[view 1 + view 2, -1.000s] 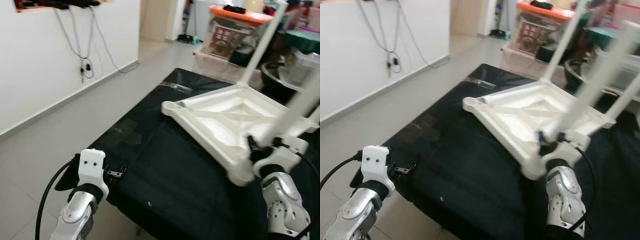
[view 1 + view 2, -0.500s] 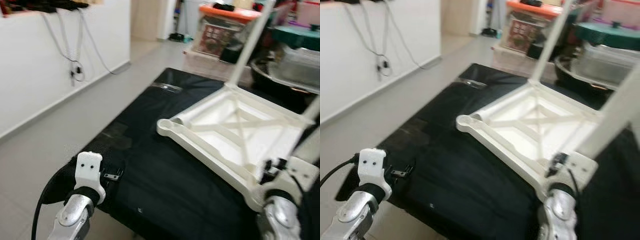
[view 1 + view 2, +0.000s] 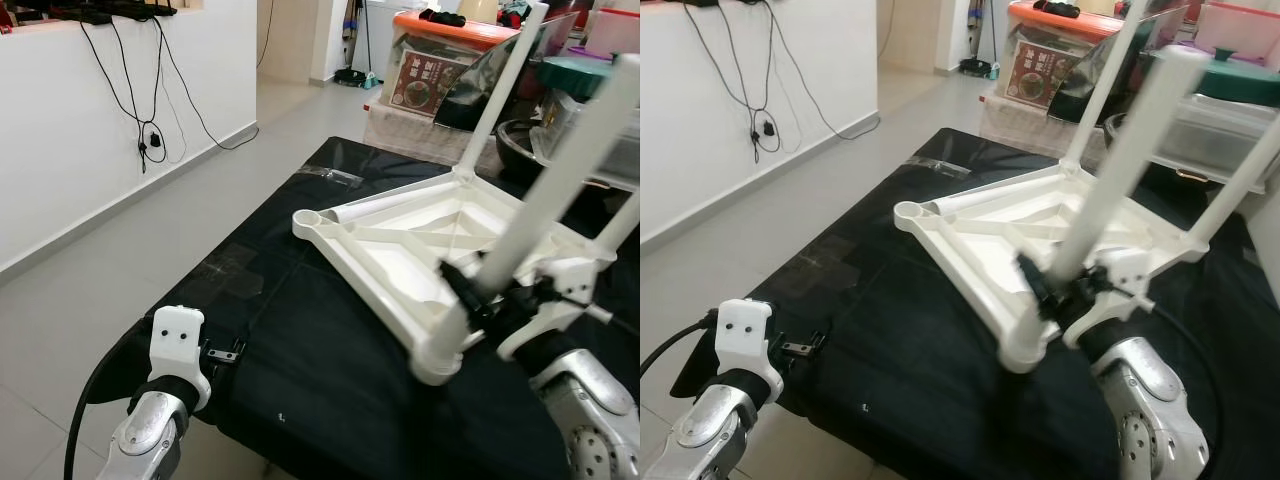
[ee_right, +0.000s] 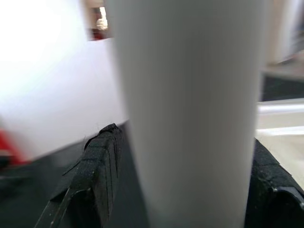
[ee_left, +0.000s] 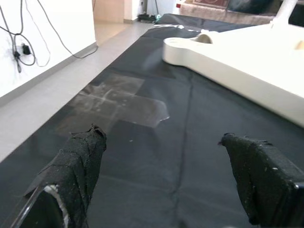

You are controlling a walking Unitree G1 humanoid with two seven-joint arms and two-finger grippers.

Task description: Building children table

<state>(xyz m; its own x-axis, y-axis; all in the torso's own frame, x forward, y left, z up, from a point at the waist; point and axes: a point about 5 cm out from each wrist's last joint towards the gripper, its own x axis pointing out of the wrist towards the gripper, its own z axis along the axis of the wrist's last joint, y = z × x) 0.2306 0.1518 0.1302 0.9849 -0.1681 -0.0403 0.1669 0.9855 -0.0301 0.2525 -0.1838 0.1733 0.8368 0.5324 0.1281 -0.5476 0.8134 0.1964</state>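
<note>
Right gripper [image 3: 487, 296] clamps a white table leg [image 3: 560, 180], its socket visible below the fingers. Left gripper [image 5: 171, 175] hovers spread, holding nothing, over the black cloth [image 3: 330, 350].

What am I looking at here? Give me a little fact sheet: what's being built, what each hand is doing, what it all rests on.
Being built: white plastic children's table, lying upside down and tilted
Legs fitted: three white legs stick up; the far-left corner socket is empty
Right hand: shut on the nearest table leg just above its base
Left hand: open, hovering low over the black cloth, holding nothing
Surface: black cloth spread over a low platform
Background: white wall with dangling cables, storage boxes behind
</note>
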